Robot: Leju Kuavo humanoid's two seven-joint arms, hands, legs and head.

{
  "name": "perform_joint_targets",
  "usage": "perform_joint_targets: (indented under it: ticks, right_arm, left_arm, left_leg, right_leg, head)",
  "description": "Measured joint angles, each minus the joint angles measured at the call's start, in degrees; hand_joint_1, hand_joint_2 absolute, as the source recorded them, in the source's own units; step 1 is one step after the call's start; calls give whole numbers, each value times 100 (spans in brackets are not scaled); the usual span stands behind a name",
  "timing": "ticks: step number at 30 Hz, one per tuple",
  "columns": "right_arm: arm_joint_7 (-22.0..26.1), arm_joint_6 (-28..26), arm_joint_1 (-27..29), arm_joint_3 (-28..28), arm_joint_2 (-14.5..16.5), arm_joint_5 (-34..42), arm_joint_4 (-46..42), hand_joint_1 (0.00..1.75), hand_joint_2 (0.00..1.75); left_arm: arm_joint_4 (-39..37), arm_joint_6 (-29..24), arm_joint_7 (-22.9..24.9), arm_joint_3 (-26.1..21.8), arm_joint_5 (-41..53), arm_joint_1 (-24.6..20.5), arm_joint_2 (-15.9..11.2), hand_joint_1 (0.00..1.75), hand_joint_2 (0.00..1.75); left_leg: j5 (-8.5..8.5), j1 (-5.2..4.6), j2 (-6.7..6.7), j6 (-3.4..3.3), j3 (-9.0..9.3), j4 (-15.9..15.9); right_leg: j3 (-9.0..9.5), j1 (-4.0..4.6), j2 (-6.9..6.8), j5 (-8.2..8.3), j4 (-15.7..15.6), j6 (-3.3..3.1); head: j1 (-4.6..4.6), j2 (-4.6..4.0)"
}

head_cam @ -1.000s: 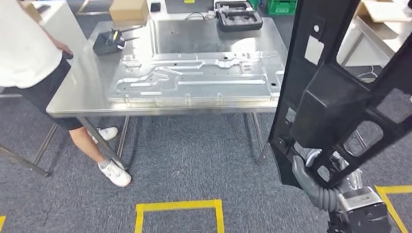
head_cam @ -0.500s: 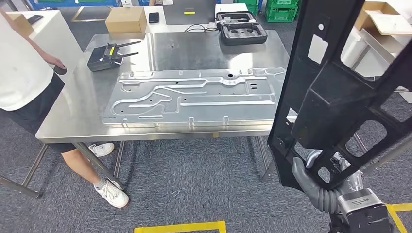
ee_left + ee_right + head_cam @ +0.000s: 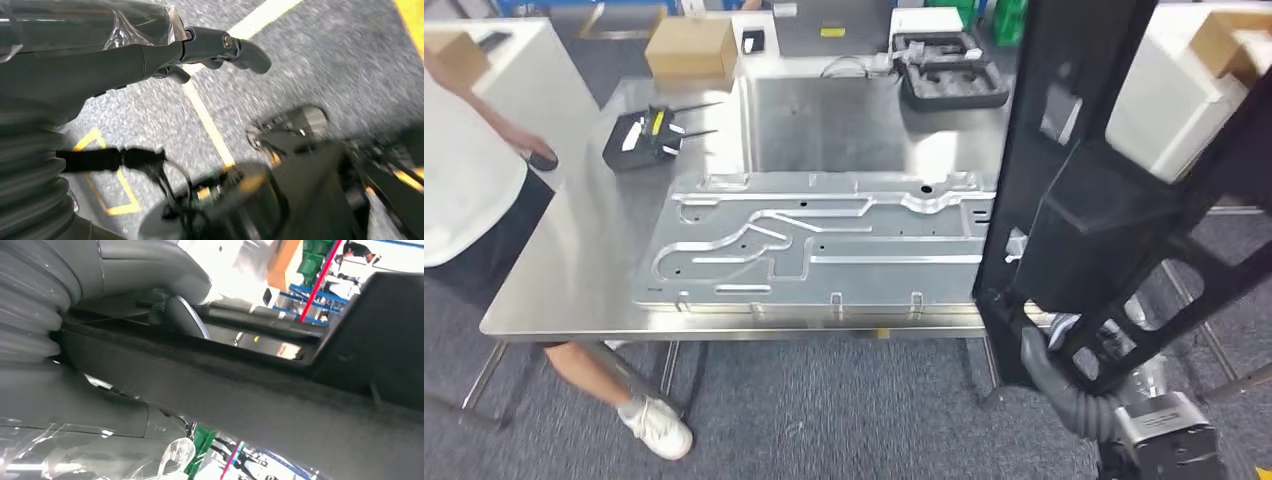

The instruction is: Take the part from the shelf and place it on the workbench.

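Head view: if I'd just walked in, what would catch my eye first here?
Probably the big black part, a tall openwork frame standing upright on the right, gripped near its bottom edge by the robot's right hand. Next, the large stamped metal panel lying flat on the shiny workbench. A person stands at the bench's left end.
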State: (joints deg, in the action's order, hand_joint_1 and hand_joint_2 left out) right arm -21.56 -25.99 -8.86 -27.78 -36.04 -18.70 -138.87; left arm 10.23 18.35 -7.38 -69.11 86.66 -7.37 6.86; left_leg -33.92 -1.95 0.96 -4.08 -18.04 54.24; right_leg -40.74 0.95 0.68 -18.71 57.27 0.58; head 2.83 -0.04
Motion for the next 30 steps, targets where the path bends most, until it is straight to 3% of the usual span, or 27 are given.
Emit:
perform_joint_targets:
  ticks: [1, 2, 3, 4, 6, 7, 8, 9, 10, 12, 13, 14, 17, 19, 21, 22, 23, 25, 26, 27, 30]
  right_arm:
    - [5, -2, -4, -1, 5, 0, -2, 175, 175]
    - [9, -3, -8, -2, 9, 1, -3, 175, 175]
    - [11, -3, -8, -6, 11, 1, -3, 175, 175]
    - [14, -3, -10, -14, 17, 1, -2, 175, 175]
    - [18, -2, -19, -32, 28, 2, -1, 175, 175]
    - [20, 0, -22, -40, 32, 4, -1, 175, 175]
    - [21, 4, -21, -45, 33, 6, -1, 175, 175]
    - [21, 9, -22, -50, 34, 9, -1, 175, 175]
    - [22, 22, -22, -56, 37, 13, -1, 175, 175]
    - [31, 62, -39, -73, 58, 20, 5, 175, 175]
    - [36, 88, -55, -84, 70, 22, 9, 175, 175]
    - [44, 115, -75, -97, 82, 22, 12, 175, 175]
    - [59, 219, -144, -143, 99, -3, 12, 175, 175]
    - [63, 303, -214, -172, 112, -42, 13, 175, 175]
    - [61, 400, -271, -214, 124, -96, 23, 175, 175]
    - [56, 460, -291, -247, 131, -133, 37, 175, 175]
    - [45, 532, -318, -286, 139, -183, 57, 175, 175]
    - [17, 710, -403, -379, 157, -317, 110, 175, 175]
    - [7, 813, -460, -435, 170, -397, 146, 175, 175]
    - [1, 911, -523, -499, 190, -475, 183, 175, 175]
    - [-12, 1207, -744, -713, 288, -713, 323, 175, 175]
  left_arm:
    - [1, 2, -1, 0, 1, -24, -8, 0, 175]
    - [1, 2, 0, 0, 2, -44, -14, 0, 175]
    - [2, 2, -1, 0, 3, -54, -19, 0, 175]
    - [2, 1, 0, -1, 4, -52, -17, 0, 175]
    - [2, 37, -6, -5, 6, -55, -20, 0, 175]
    - [2, 90, -9, -7, 7, -61, -23, 0, 175]
    - [2, 146, -15, -9, 8, -72, -28, 0, 175]
    - [2, 200, -20, -9, 9, -76, -34, 0, 175]
    - [2, 222, -32, -10, 9, -73, -40, 0, 175]
    - [2, 232, -60, -12, 11, -62, -64, 0, 175]
    - [2, 240, -70, -13, 13, -65, -73, 0, 175]
    - [2, 248, -73, -13, 15, -77, -81, 0, 175]
    - [2, 258, -58, -11, 22, -114, -67, 0, 175]
    - [2, 237, -51, -11, 27, -119, -59, 0, 175]
    - [2, 195, -48, -11, 31, -109, -58, 0, 175]
    - [2, 179, -47, -11, 33, -100, -58, 0, 175]
    - [2, 173, -46, -11, 35, -92, -58, 0, 175]
    - [2, 171, -46, -10, 42, -77, -56, 0, 175]
    - [2, 170, -46, -9, 45, -72, -55, 0, 175]
    - [2, 168, -47, -7, 47, -69, -54, 0, 175]
    - [2, 162, -76, 6, 49, -68, -53, 0, 175]
  left_leg:
    - [125, -7, -7, 23, -74, 248]
    - [240, -6, -16, 56, -281, 630]
    - [285, 8, -24, 101, -554, 1064]
    - [200, 38, -32, 151, -857, 1448]
    - [-331, 96, -38, 227, -1379, 1815]
    - [-617, 112, -42, 250, -1554, 1798]
    - [-775, 115, -44, 253, -1663, 1667]
    - [-716, 105, -46, 234, -1727, 1447]
    - [-350, 83, -43, 192, -1764, 1138]
    - [713, 1, -20, 67, -1828, 563]
    - [1099, -31, -8, 18, -1833, 398]
    - [1239, -56, 1, -17, -1826, 340]
    - [1187, -21, -8, -76, -1667, 234]
    - [1135, 23, -16, -132, -1563, 163]
    - [1054, 46, -8, -158, -1495, 151]
    - [1007, 53, 4, -151, -1450, 151]
    - [956, 60, 16, -139, -1390, 152]
    - [838, 77, 34, -99, -1237, 151]
    - [778, 73, 36, -69, -1180, 153]
    - [731, 69, 35, -38, -1151, 156]
    - [674, 56, 30, 33, -1152, 129]
  right_leg:
    - [96, -35, 7, -83, -17, -18]
    - [199, -62, 1, -161, -26, -38]
    - [302, -85, -4, -243, -33, -67]
    - [405, -96, -5, -336, -36, -86]
    - [619, -115, -2, -524, -38, -92]
    - [743, -123, 0, -615, -38, -76]
    - [872, -127, 8, -707, -35, -63]
    - [1004, -124, 13, -797, -34, -50]
    - [1119, -122, 19, -885, -40, -39]
    - [1304, -101, 59, -1060, -26, 0]
    - [1356, -98, 81, -1139, -27, 23]
    - [1399, -98, 105, -1198, -30, 53]
    - [1447, -100, 78, -1360, 27, 143]
    - [1157, -104, 16, -1581, 567, 207]
    - [620, -133, -5, -1762, 1329, 261]
    - [412, -152, -10, -1721, 1531, 282]
    - [306, -169, -16, -1555, 1514, 298]
    - [403, -191, -30, -957, 873, 318]
    - [515, -188, -34, -719, 498, 318]
    - [613, -183, -34, -582, 200, 294]
    - [695, -163, -24, -597, -42, 179]
  head:
    - [4, 0]
    - [6, 0]
    - [11, 0]
    - [12, -1]
    - [13, -1]
    - [13, -1]
    - [14, -1]
    - [14, -1]
    - [15, -1]
    - [16, -1]
    - [15, -2]
    - [14, -3]
    - [4, -5]
    - [-7, -5]
    - [-12, -5]
    - [-12, -5]
    - [-12, -5]
    - [-12, -5]
    - [-11, -5]
    - [-10, -4]
    - [-5, -4]
